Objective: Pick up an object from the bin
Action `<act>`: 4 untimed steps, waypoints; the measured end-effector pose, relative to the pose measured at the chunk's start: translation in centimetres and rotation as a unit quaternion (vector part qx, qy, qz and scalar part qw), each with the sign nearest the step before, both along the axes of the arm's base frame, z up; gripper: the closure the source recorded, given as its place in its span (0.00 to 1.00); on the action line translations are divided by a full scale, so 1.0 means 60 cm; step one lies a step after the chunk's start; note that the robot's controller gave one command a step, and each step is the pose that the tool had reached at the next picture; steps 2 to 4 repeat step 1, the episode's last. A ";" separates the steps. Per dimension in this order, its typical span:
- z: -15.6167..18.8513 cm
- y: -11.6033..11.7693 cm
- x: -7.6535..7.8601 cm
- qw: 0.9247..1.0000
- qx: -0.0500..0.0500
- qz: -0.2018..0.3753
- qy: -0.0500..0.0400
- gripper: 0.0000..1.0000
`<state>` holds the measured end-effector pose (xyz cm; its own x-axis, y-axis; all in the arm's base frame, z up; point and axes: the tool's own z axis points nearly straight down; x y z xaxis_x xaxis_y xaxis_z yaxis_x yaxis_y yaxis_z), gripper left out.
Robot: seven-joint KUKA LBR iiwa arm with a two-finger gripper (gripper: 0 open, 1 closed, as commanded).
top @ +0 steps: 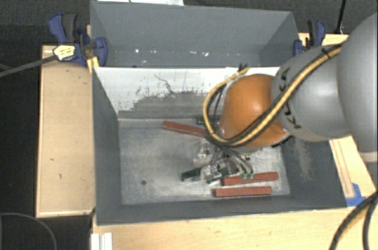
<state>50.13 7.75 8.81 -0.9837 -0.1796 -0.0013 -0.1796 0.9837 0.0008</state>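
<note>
Nearest, first red-brown stick [242, 190] lies near right in the bin [106, 142]; second stick [260, 177] just beyond. At their left ends hangs the gripper [223, 169], one dark piece [190, 175] beside it; jaw state cannot be told. Third stick [183, 128] lies farthest.

Small dark green piece [190, 175] flat on the bin [106, 142] floor, mid-front. To its right, toward the front right corner, two reddish-brown flat sticks lie parallel and close together: rear stick [264, 177], left end covered; front stick [243, 190] nearer the front wall. Third stick [182, 127] lies slanted, near the rear wall.
</note>
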 end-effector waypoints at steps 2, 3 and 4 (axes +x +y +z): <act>0.279 0.004 0.014 1.000 0.000 0.008 -0.004 1.00; 0.279 0.004 0.014 1.000 0.000 0.008 -0.004 1.00; 0.279 0.004 0.014 1.000 0.000 0.008 -0.004 1.00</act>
